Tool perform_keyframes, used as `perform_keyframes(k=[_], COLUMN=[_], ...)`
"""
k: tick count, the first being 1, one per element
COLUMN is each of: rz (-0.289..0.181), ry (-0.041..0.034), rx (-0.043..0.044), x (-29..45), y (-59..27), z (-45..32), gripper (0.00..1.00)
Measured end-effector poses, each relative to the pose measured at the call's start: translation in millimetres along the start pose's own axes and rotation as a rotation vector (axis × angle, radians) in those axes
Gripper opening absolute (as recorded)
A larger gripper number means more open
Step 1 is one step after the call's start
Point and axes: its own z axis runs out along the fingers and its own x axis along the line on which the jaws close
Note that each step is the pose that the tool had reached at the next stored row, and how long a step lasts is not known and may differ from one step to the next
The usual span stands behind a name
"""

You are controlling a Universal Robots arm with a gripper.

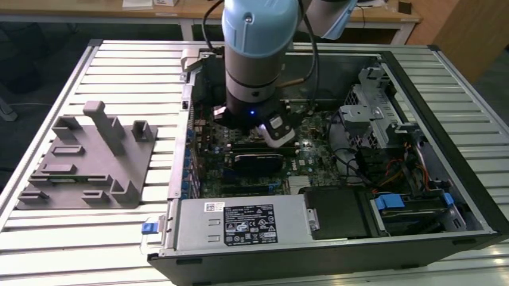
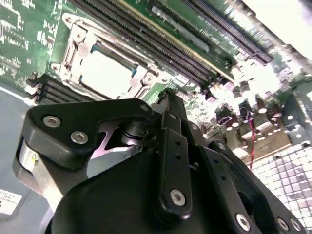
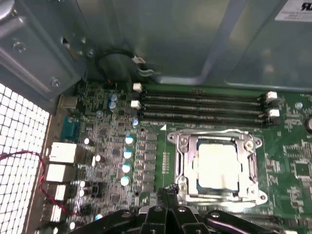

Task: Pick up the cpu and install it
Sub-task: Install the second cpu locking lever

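Gripper [image 3: 167, 191] fingers are pressed together, holding nothing, just beside the socket frame [image 3: 217, 165] on the motherboard. Both wrist views show the cpu [image 3: 218, 164] lying inside that frame; the exterior view adds the grey fixture [image 1: 87, 158] outside the computer case [image 1: 445, 149].

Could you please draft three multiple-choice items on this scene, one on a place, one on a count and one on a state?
1. Where is the cpu?
A. On the grey fixture
B. In the motherboard socket's metal frame
C. Between the gripper's fingertips

2. How many long memory slots run beside the socket in the first wrist view?
A. One
B. Four
C. Six

3. How is the gripper?
A. Shut, holding nothing
B. Shut on the cpu
C. Wide open

Answers:
1 B: the pale square sits inside the frame in both wrist views.
2 B: four parallel dark slots lie between the socket and the case wall.
3 A: its fingertips meet beside the socket, the cpu lying apart from them.
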Motion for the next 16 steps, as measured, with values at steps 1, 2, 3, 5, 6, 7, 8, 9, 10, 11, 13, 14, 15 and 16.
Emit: perform_keyframes(k=[1, 2, 3, 5, 6, 7, 8, 9, 10, 11, 13, 14, 15, 16], rz=[0.002, 0.003, 0.005, 0.008, 0.008, 0.009, 0.009, 0.009, 0.01, 0.01, 0.01, 0.01, 0.01, 0.01], ry=[0.0002, 0.0001, 0.0001, -0.0001, -0.0002, -0.0001, -0.0002, -0.0001, -0.0001, 0.0001, 0.0003, 0.0004, 0.0005, 0.0006], rx=[0.0117, 0.0218, 0.0313, 0.0434, 0.0466, 0.049, 0.0512, 0.0533, 0.056, 0.0587, 0.064, 0.0664, 0.0688, 0.0716], x=[-0.3, -1.2, -2.4, -5.7, -7.4, -9.0, -10.6, -11.8, -12.5, -13.2, -14.7, -15.7, -17.0, -18.3], y=[0.2, 0.4, 0.7, 1.6, 2.3, 3.2, 4.2, 5.6, 7.6, 9.8, 14.5, 16.4, 18.0, 19.2], z=[-0.3, -0.3, -0.2, 0.1, 0.3, 0.6, 0.9, 1.3, 1.9, 2.6, 4.0, 4.6, 5.1, 5.5], gripper=[0.11, 0.11, 0.11, 0.11, 0.11, 0.11, 0.11, 0.11, 0.11, 0.11, 0.11, 0.11, 0.11, 0.11])
